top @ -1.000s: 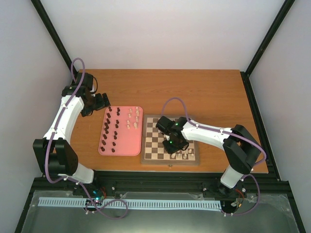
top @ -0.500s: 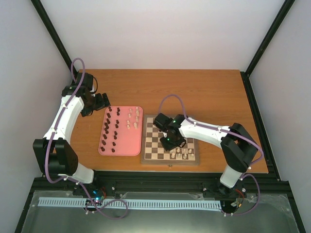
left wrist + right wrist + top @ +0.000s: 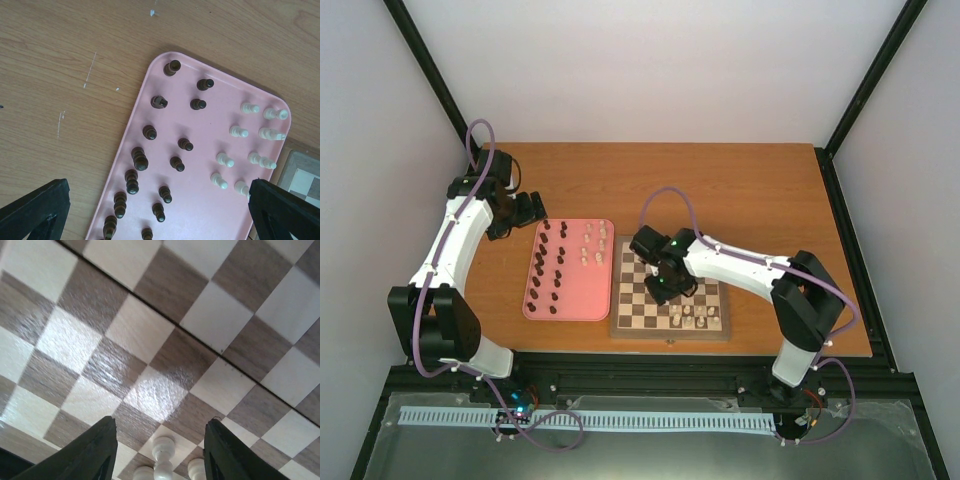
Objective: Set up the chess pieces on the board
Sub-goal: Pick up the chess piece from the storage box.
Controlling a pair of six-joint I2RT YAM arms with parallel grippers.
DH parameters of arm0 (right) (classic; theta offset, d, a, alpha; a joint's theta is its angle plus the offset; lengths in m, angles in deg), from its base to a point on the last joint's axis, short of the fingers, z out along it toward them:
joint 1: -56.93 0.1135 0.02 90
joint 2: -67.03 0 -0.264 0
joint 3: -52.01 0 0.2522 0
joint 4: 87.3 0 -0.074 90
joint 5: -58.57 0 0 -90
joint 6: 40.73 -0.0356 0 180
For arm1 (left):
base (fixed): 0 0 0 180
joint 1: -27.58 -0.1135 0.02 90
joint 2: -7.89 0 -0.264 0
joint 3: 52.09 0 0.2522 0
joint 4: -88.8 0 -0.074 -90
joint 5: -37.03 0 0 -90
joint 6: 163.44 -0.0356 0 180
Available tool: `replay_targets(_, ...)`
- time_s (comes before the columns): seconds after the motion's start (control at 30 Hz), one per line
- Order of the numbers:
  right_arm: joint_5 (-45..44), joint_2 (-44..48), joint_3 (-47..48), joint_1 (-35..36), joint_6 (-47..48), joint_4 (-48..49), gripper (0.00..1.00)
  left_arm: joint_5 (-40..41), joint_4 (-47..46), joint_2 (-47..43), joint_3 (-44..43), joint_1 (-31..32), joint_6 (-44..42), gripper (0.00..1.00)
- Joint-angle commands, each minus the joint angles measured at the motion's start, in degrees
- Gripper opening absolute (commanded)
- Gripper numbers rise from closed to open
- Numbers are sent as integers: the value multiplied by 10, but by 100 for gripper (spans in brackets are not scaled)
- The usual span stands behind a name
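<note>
The board (image 3: 670, 333) lies at the table's front centre, with a few cream-white chess pieces (image 3: 690, 316) standing on its near right squares. My right gripper (image 3: 664, 284) hovers over the middle of the board. In the right wrist view it (image 3: 160, 426) is open, and a white piece (image 3: 164, 449) stands free on a square between the fingers (image 3: 95, 452). Dark pieces (image 3: 548, 270) and white pieces (image 3: 592, 245) wait on the pink tray (image 3: 575, 292). My left gripper (image 3: 532, 208) hangs open at the tray's far left corner, holding nothing.
In the left wrist view the pink tray (image 3: 200, 170) carries several dark pieces (image 3: 140, 160) on its left and white ones (image 3: 250, 135) on its right, and a corner of the board (image 3: 300, 175) shows. Bare wooden table (image 3: 720, 185) lies behind.
My right gripper has opened and shifted left and slightly back over the board, leaving a white piece standing. The left arm has not moved.
</note>
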Motion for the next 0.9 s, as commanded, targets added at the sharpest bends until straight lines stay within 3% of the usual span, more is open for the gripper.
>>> replay_targets(0.0, -28, -15, 60, -2, 18, -3, 50, 0, -7, -4, -14, 2, 3, 100)
replay_targets(0.5, 33, -245, 378, -2, 66, 3, 51, -3, 1, -11, -21, 2, 4, 100)
replay_targets(0.87, 77, -320, 484, 2, 81, -15, 51, -4, 3, -10, -22, 2, 3, 100)
